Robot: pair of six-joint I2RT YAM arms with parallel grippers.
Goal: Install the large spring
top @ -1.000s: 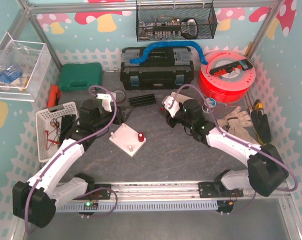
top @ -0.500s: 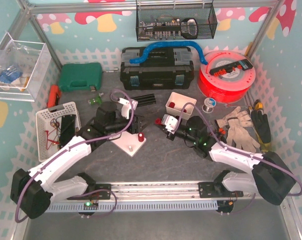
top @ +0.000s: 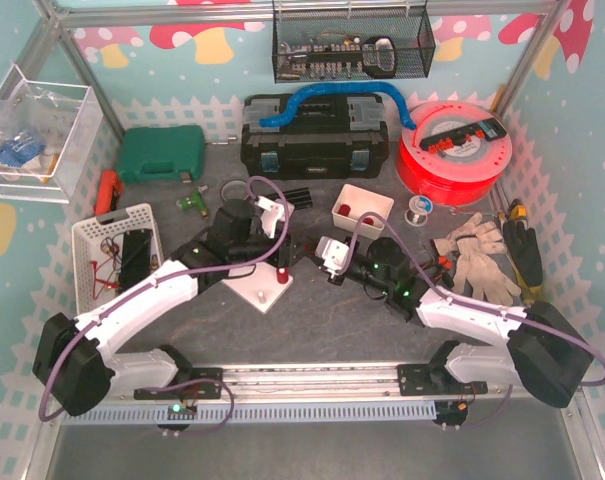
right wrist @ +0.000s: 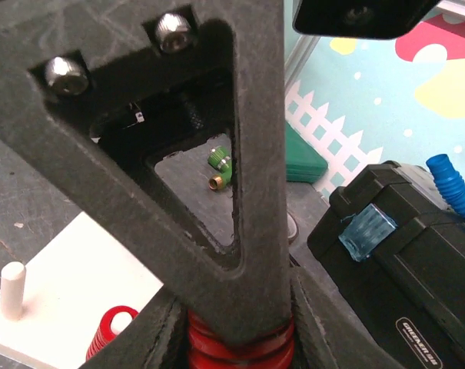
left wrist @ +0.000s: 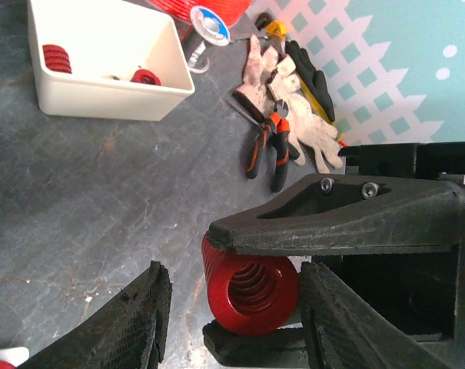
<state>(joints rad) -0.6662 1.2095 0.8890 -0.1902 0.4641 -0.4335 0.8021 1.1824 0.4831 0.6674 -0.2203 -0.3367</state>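
The large red spring (left wrist: pixel 251 292) lies crosswise between the fingers of my right gripper (right wrist: pixel 240 346), which is shut on it (right wrist: pixel 240 350). My left gripper (left wrist: pixel 236 304) is open, its textured pads (left wrist: pixel 144 323) either side of the same spring, with a gap on the left. In the top view both grippers meet nose to nose, left (top: pixel 282 245) and right (top: pixel 317 250), above the right corner of the white peg plate (top: pixel 244 283). A smaller red spring (top: pixel 281 272) sits on one peg (right wrist: pixel 111 332); a bare white peg (right wrist: pixel 13 289) stands beside it.
A white bin (top: pixel 362 205) with red springs (left wrist: pixel 57 58) stands behind the grippers. Pliers (left wrist: pixel 267 150) and gloves (top: pixel 472 250) lie to the right. The black toolbox (top: pixel 315 135), red spool (top: pixel 452 150), green case (top: pixel 162 152) and white basket (top: pixel 112 255) ring the area.
My right gripper moved from the white bin back toward me and a little left, toward the plate. My left gripper swung right to meet it. The bin now shows uncovered.
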